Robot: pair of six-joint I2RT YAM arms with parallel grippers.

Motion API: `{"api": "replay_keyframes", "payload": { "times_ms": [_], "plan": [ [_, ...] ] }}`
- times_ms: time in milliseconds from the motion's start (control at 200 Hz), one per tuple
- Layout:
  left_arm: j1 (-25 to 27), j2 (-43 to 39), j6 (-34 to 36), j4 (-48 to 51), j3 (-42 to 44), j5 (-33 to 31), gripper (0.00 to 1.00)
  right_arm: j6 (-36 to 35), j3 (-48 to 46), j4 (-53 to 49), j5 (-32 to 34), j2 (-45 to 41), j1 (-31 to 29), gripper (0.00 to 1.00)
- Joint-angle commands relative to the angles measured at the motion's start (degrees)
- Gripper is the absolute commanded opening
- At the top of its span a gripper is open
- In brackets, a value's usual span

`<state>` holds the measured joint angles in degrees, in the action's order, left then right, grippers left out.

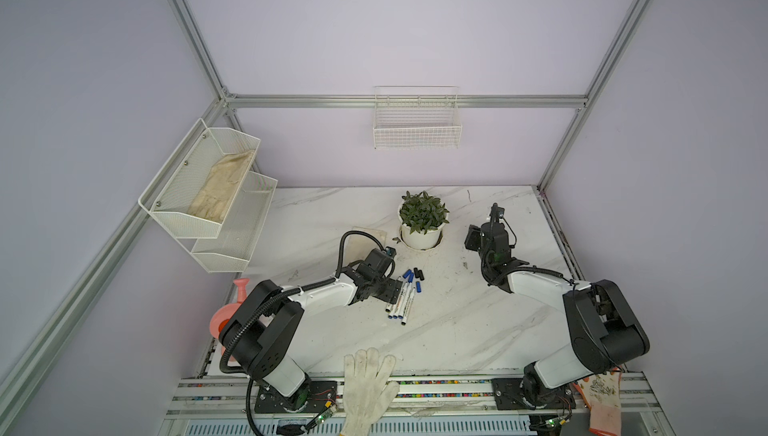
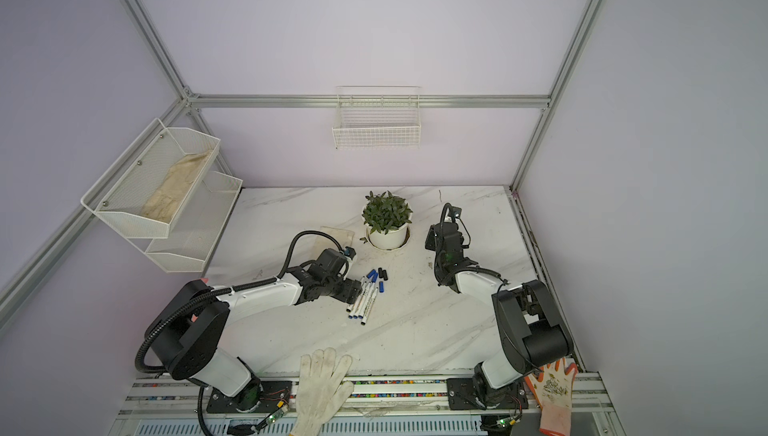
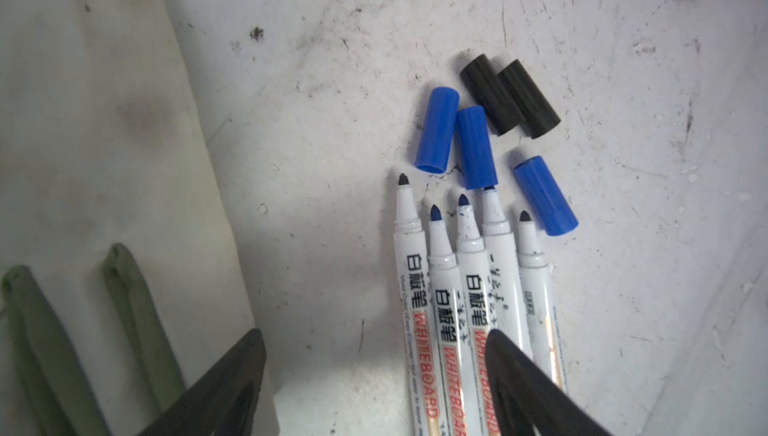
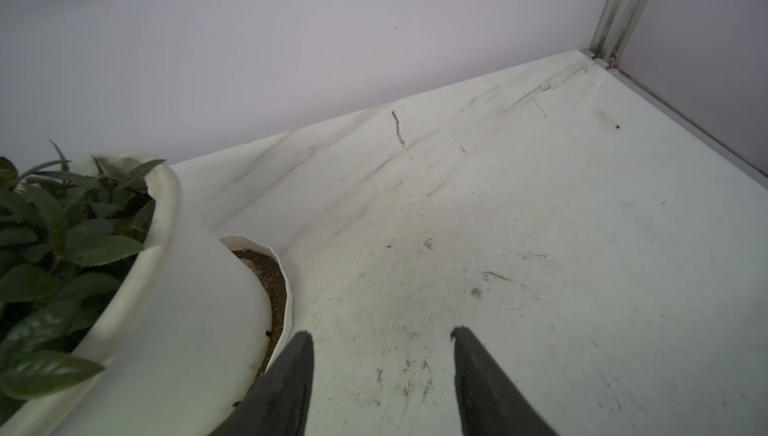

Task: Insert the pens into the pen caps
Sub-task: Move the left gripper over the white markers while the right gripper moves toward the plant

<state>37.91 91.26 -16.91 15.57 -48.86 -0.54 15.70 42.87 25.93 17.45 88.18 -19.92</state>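
Note:
Several white-barrelled whiteboard pens (image 3: 457, 288) lie side by side, uncapped, tips toward the pen caps; in both top views they lie at mid-table (image 1: 401, 299) (image 2: 363, 299). Three blue caps (image 3: 473, 143) and two black caps (image 3: 509, 95) lie loose just beyond the tips, also seen from above (image 1: 413, 276) (image 2: 377, 276). My left gripper (image 3: 374, 342) (image 1: 392, 290) is low over the barrels and open. One finger (image 3: 511, 367) overlaps the right-hand pens; the other stands on bare table. My right gripper (image 4: 380, 334) (image 1: 471, 238) hangs open over bare table beside the plant pot, holding nothing.
A potted plant (image 1: 423, 222) (image 4: 124, 288) in a saucer stands behind the caps. A pale cloth (image 3: 83, 122) with olive-green strips (image 3: 133, 322) lies left of the pens. A white glove (image 1: 368, 388) drapes the front edge, an orange glove (image 1: 602, 400) front right, a pink watering can (image 1: 226, 317) left.

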Motion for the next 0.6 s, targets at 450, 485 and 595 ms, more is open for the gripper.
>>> {"api": "replay_keyframes", "payload": {
  "times_ms": [450,485,595],
  "plan": [
    [0.0,3.0,-0.1,3.9,-5.5,-1.5,0.57,-1.2,1.0,-0.7,-0.5,0.7,0.1,0.55],
    [0.0,3.0,0.1,4.3,-5.5,-1.5,0.56,-1.1,1.0,-0.8,-0.4,0.6,0.1,0.55],
    [0.0,3.0,0.0,6.7,-5.8,-1.5,0.50,-1.1,1.0,-0.8,-0.1,0.7,0.1,0.55]
  ]
}}
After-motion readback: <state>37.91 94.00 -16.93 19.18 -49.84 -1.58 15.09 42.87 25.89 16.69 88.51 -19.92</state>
